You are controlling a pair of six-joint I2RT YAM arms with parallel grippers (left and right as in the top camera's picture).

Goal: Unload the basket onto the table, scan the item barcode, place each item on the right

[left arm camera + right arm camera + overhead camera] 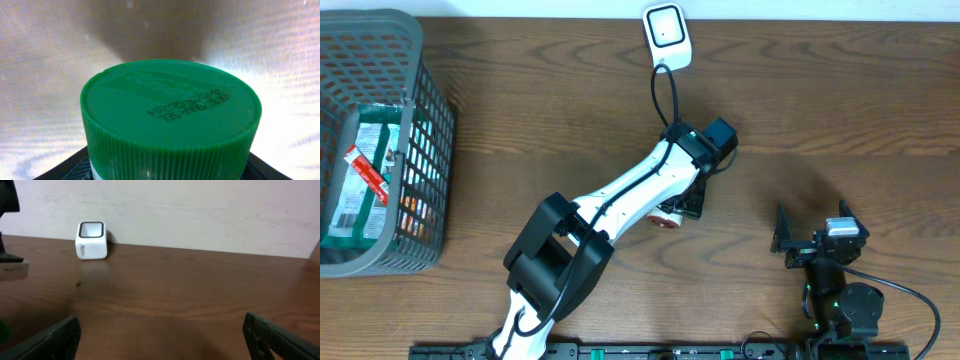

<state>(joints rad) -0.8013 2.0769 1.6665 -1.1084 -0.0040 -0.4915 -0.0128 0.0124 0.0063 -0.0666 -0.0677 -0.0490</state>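
Left gripper (688, 202): you've got it at the centre of the overhead frame, tucked under its own wrist. It is partly closed and clamped on the green-capped bottle (170, 115).
Grip detail: in your left wrist view the green cap fills the frame. A black finger (60, 169) presses in at the lower left and its partner at the lower right, one on each side of the bottle.
Bottle location: look at mid-frame in the overhead view, below the scanner (667, 30) and well apart from it. Only a reddish-white sliver peeks out from beneath the arm.
Right gripper (161, 322): this one sits at the lower right of the overhead frame. Its jaws are spread wide with nothing between them, just bare worktop (840, 100).
Scanner: you have one white unit at the top centre edge.
Basket (432, 150): one grey mesh basket is at the far left of the frame.
Packets (365, 170): they lie in the basket, green ones and a red-and-white one, too overlapped for you to count.
Bottles: one.
Grippers: two.
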